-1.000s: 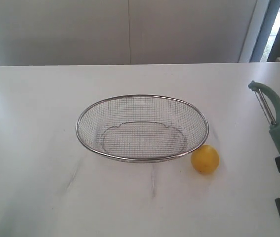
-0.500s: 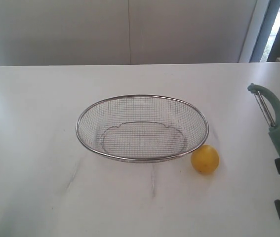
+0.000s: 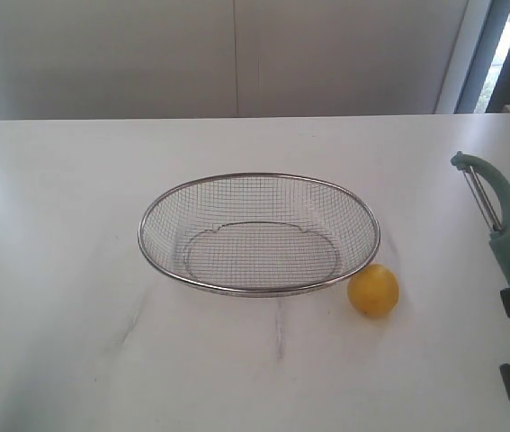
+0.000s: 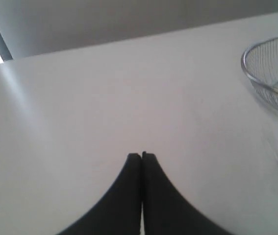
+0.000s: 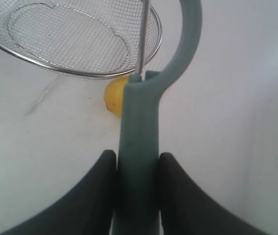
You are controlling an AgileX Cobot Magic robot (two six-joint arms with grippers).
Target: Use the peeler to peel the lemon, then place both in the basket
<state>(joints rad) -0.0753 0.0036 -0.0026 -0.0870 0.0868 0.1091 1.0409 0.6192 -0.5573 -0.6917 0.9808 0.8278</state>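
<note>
Sitting between right end effector [image 5: 137, 156] jaws: peeler [image 5: 138, 115]

one lemon [image 3: 373, 290], one peeler [image 3: 499, 211], one basket [image 3: 259, 177], two sets of jaws.

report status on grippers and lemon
Right gripper shut on peeler. Left gripper shut, empty. Lemon on table beside basket, unpeeled. Nothing seen blocking it.

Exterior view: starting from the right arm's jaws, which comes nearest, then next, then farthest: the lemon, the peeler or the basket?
1. peeler: held in the right jaws, at the far right edge.
2. lemon: left of the peeler, beside the basket's front right rim.
3. basket: in the middle, stretching farther left than the lemon.
</note>
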